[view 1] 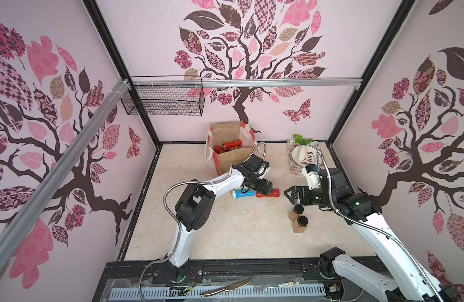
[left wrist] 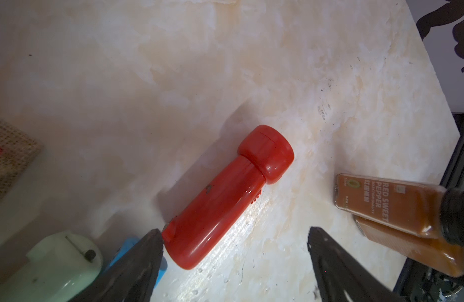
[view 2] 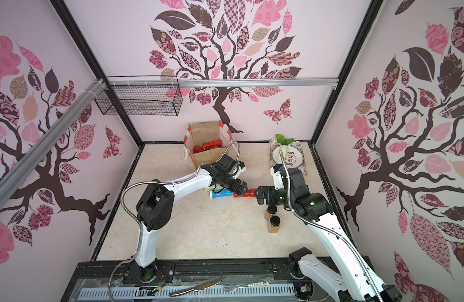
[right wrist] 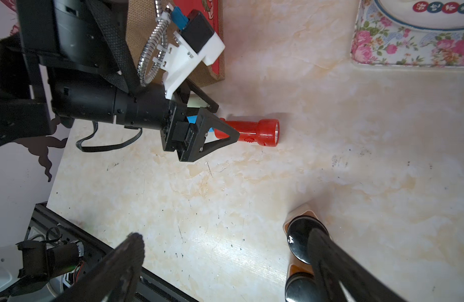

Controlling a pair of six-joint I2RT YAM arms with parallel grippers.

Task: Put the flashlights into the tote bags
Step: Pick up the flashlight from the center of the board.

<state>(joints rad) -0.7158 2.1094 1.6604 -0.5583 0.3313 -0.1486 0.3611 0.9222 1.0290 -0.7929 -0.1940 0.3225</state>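
Observation:
A red flashlight (left wrist: 225, 198) lies on the marble floor with its head pointing away from my left gripper (left wrist: 235, 231). That gripper is open, and the flashlight's tail lies below its jaws. In both top views the gripper (view 1: 269, 190) hangs low over that flashlight (view 1: 276, 193). A blue flashlight (view 1: 242, 194) and a pale green one (left wrist: 61, 261) lie just beside it. The tan burlap tote bag (view 1: 231, 159) stands at the back with red flashlights (view 1: 229, 146) inside. My right gripper (view 1: 288, 194) is open and empty, facing the red flashlight (right wrist: 251, 130) from the other side.
Two amber jars with black lids (view 1: 299, 217) stand just below my right gripper, one right by its finger (right wrist: 302, 240). A floral tray (view 1: 295, 170) with a plate and a white radish sits back right. A wire basket (view 1: 163, 100) hangs on the back wall.

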